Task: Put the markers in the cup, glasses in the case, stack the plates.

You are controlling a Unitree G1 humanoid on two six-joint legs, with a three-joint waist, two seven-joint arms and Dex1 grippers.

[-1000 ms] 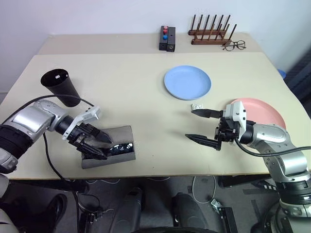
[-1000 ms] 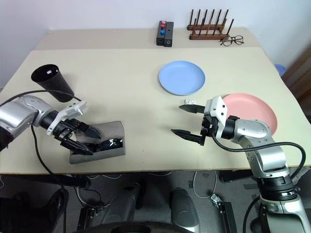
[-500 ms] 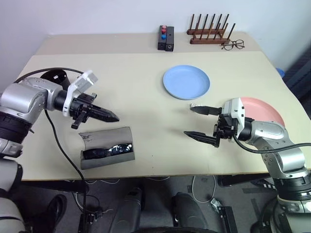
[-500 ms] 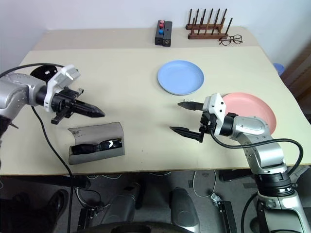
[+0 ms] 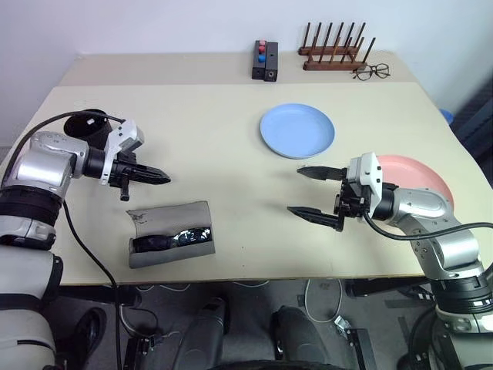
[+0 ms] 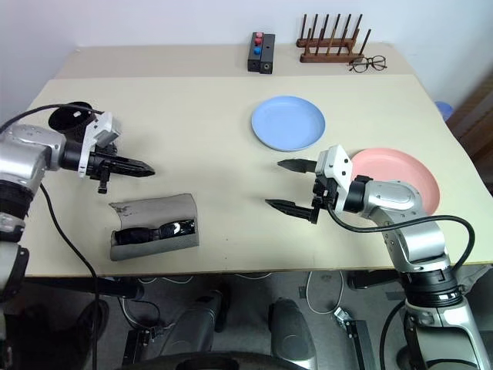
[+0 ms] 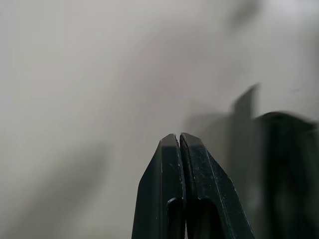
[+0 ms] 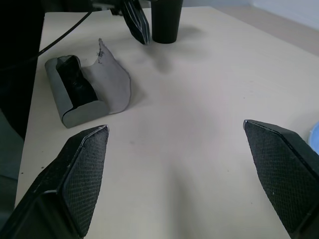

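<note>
1. The left gripper [image 5: 163,179] no longer reaches into the open grey felt-like glasses case [image 5: 171,233]; it now hangs above the beige table [image 5: 200,139], apart from the case and nearer the tall black tapered cup [image 5: 86,125].
2. Its black fingers [image 7: 180,164], spread a second ago, are now pressed together.
3. The black-framed sunglasses [image 5: 171,240] now lie uncovered inside the case.

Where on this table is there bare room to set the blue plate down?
Widest bare patch: mid-table, between the case, the blue plate and the right gripper. Also bare: between the cup and that plate. Crowded: the far edge, with button box, rack and spectacles.
</note>
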